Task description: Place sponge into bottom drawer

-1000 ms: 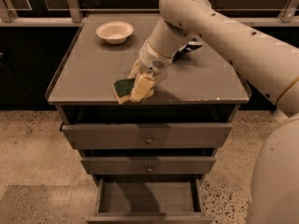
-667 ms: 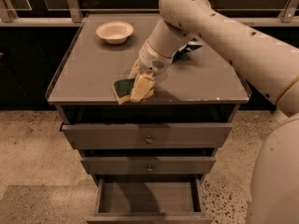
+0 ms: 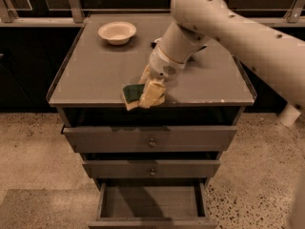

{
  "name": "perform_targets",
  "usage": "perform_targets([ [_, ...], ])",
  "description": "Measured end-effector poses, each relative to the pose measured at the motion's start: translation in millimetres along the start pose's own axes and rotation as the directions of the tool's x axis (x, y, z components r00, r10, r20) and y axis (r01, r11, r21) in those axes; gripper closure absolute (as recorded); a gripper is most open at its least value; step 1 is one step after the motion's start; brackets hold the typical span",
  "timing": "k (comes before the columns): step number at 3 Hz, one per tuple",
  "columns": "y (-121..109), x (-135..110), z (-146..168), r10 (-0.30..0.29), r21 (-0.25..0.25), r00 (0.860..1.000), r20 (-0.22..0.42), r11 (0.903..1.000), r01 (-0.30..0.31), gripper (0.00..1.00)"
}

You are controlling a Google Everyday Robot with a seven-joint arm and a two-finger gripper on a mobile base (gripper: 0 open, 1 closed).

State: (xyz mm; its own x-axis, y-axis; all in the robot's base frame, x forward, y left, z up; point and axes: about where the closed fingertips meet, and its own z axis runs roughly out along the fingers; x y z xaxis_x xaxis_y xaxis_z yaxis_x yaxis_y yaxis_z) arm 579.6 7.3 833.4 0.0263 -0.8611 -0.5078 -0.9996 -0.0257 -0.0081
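Observation:
The sponge (image 3: 130,95), dark green over pale yellow, is held in my gripper (image 3: 147,95) at the front edge of the grey cabinet top (image 3: 95,75), slightly overhanging it. My cream gripper fingers (image 3: 152,93) are closed on the sponge's right side. The bottom drawer (image 3: 151,200) is pulled open below, its plain grey floor showing and nothing in it. The gripper is well above the drawer and a little left of its middle.
A cream round bowl (image 3: 117,32) stands at the back left of the cabinet top. Two upper drawers with small round knobs (image 3: 151,142) are slightly pulled out. A dark object lies partly hidden behind my arm (image 3: 224,27). Speckled floor surrounds the cabinet.
The gripper with the sponge has moved slightly toward the front edge of the cabinet top. The drawers and bowl have not moved.

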Motion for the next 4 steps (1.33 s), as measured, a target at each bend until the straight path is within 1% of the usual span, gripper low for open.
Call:
perform_targets([
  [1, 60.5, -2.3, -45.2, 0.145, 0.107, 0.987, 0.069, 0.9826, -0.151, 1.00],
  [2, 126.8, 1.0, -82.6, 0.292, 0.212, 0.946, 0.143, 0.9241, -0.318, 1.00],
  [3, 194.7, 49.9, -95.2, 0.442, 0.250, 0.879, 0.178, 0.8436, -0.475, 1.00],
  [4, 228.6, 92.3, -78.9, 0.546, 0.227, 0.822, 0.162, 0.7905, -0.569, 1.00],
])
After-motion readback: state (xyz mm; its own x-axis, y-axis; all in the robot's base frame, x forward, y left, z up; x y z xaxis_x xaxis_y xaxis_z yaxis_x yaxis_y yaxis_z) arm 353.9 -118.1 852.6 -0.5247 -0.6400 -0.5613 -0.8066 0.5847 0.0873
